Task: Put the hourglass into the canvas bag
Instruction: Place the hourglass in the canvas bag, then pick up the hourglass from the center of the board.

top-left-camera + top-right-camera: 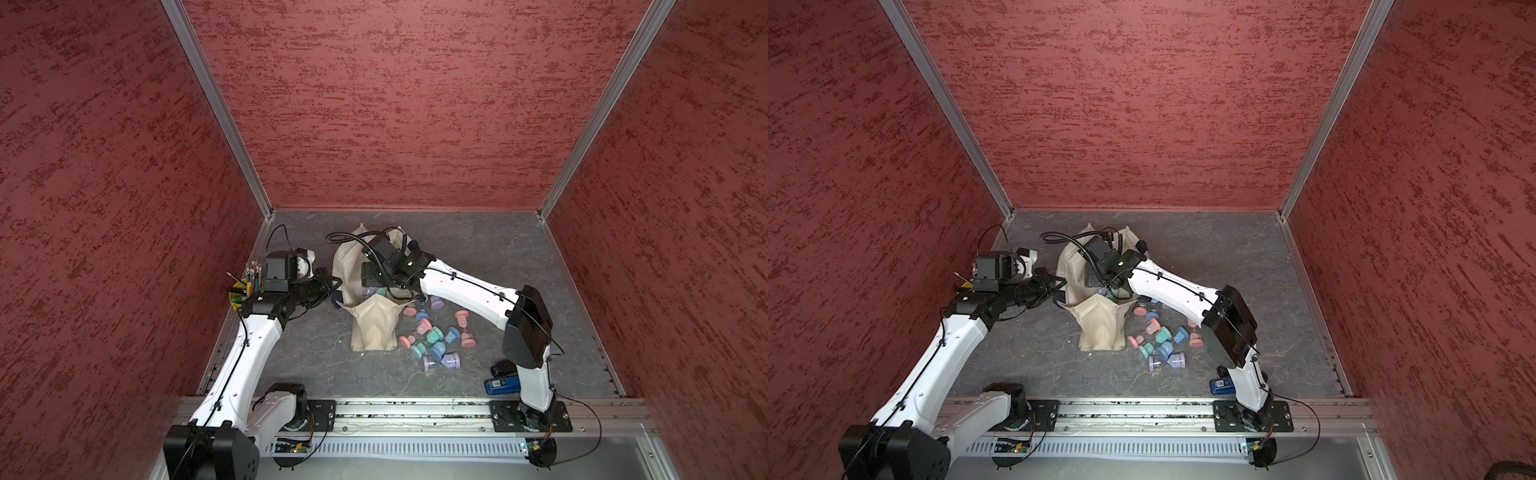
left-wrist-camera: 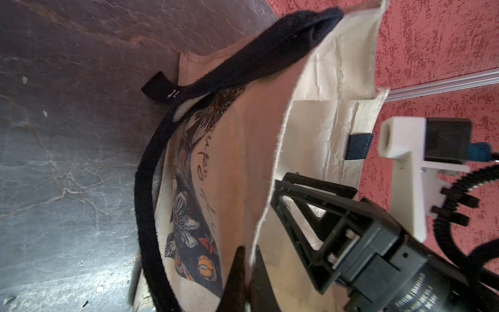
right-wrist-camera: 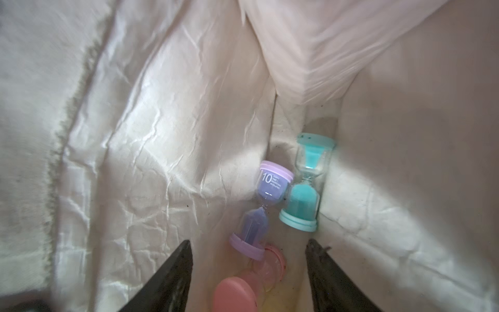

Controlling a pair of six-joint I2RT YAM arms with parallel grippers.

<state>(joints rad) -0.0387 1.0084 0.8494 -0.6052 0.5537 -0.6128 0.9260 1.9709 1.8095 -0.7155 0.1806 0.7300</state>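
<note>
While the left pincer is clenched on the raw rim of the canvas bag, the right pincer hangs inside that bag with its jaws released, touching nothing. Between and below those jaws lies a pink hourglass on the bag's floor. Just past it lie a lilac hourglass marked 10 and a teal hourglass, the two touching, hemmed in by creased cream walls.

In both top views the right arm's wrist covers the bag's mouth, so little of the inside shows there. A navy strap handle arcs across the printed outer face. Loose hourglasses – pink, teal, blue, lilac – are heaped on the surface just beside the bag, partly under the right arm. A yellow pencil cup stands by the left arm's wrist; a blue object, too small to name, lies near the right arm's base.

That surface is dark grey, veined like stone – closed in by red textured walls with aluminium corner rails.
</note>
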